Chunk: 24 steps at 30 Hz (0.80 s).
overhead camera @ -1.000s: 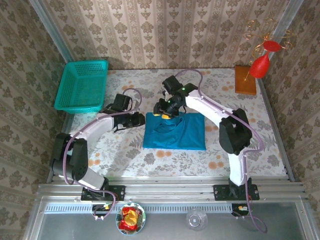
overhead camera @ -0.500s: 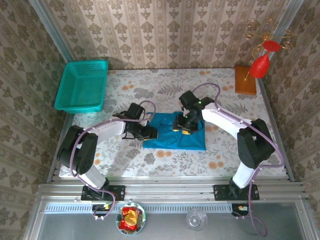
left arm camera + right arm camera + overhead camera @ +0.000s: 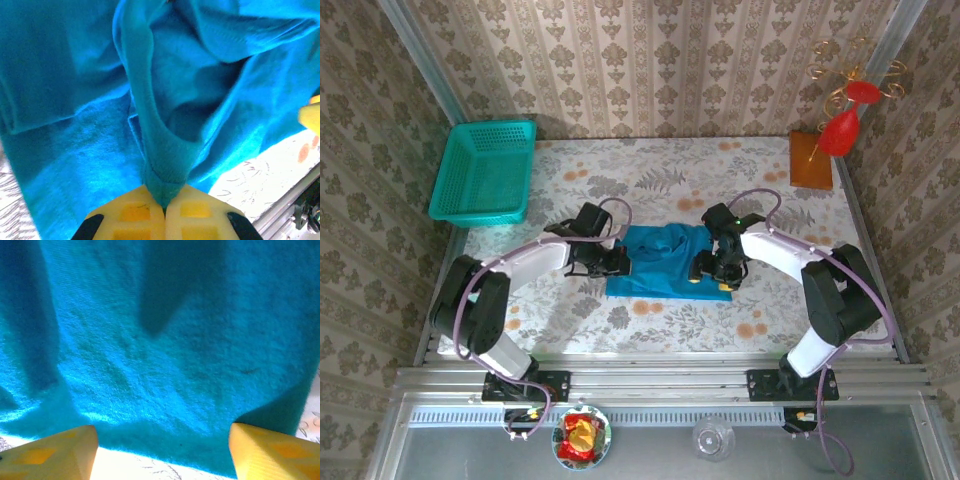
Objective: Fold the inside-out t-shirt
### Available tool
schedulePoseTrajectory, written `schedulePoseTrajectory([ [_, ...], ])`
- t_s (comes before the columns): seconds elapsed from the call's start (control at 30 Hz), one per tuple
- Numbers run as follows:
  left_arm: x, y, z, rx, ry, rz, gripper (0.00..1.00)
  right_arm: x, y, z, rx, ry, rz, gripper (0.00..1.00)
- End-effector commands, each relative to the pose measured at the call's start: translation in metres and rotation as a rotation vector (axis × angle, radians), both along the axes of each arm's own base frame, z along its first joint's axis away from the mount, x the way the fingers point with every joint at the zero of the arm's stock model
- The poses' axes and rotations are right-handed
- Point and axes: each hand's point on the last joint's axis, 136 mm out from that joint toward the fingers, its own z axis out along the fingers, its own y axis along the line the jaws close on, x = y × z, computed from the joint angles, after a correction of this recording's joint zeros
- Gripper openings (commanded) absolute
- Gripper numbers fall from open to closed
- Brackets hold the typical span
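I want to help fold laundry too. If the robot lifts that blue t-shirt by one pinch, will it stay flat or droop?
Probably droop: the t-shirt bunches into soft folds where the left gripper pinches it. It is likely light, since a small pinch raises a whole ridge of cloth. Pushed, it would probably wrinkle rather than slide whole.

This looks like a robot test booth dressed up as a home. Patterned wallpaper panels (image 3: 650, 60) box in the floral-clothed table (image 3: 650, 320). Bare aluminium rails (image 3: 660, 380) run along the table's near edge, carrying the left arm base (image 3: 525, 385) and the right arm base (image 3: 798, 383). A red-and-gold ornament (image 3: 845, 115) stands at the table's far right corner.
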Motion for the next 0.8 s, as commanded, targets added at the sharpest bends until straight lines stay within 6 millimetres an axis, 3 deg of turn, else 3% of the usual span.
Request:
schedulePoseTrajectory([
  [0.0,-0.005,0.027,0.006,0.129,-0.037,0.025,0.00,0.002,0.001,-0.010,0.023,0.006,0.006,0.77],
  [0.17,-0.019,0.054,-0.028,0.272,0.022,0.020,0.00,-0.002,-0.007,-0.019,0.012,0.025,-0.014,0.81],
  [0.43,-0.023,0.062,-0.076,0.366,0.100,0.011,0.06,-0.006,-0.014,-0.022,-0.018,0.040,-0.018,0.82],
  [0.53,-0.026,0.068,-0.079,0.407,0.104,0.014,0.08,-0.003,-0.014,-0.012,-0.017,0.019,-0.021,0.81],
  [0.63,-0.027,0.074,-0.072,0.428,0.088,0.025,0.17,0.001,-0.009,0.006,0.001,-0.019,-0.018,0.81],
  [0.77,-0.025,0.075,-0.055,0.415,0.053,0.040,0.28,0.009,0.024,0.027,0.171,-0.087,0.024,0.80],
])
